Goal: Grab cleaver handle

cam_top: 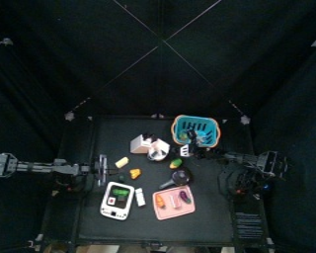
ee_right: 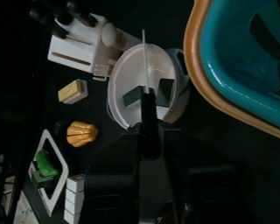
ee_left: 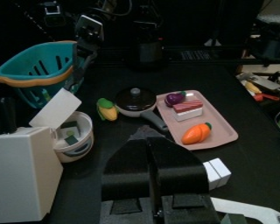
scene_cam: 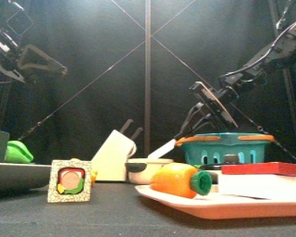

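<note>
The cleaver [ee_right: 145, 52] shows in the front view and in the right wrist view. There it appears edge-on, as a thin pale line running over a white bowl [ee_right: 129, 66]. My right gripper [ee_right: 149, 93] is centred on that line, which runs straight down into it, with no strip of white bowl visible between gripper and line. The handle cannot be told apart from the blade here. From above, the right gripper [cam_top: 190, 150] reaches in from the right beside the teal basket [cam_top: 197, 126]. My left gripper [ee_left: 154, 150] rests at the table's left side, shut and empty.
A white knife block [cam_top: 141, 145] stands mid-table, close to the bowl. A pink tray [ee_left: 219, 131] with orange and red toy food lies at the front. A white scale [cam_top: 118, 201] lies to its left. A black lidded pot [ee_left: 136, 98] sits near the tray.
</note>
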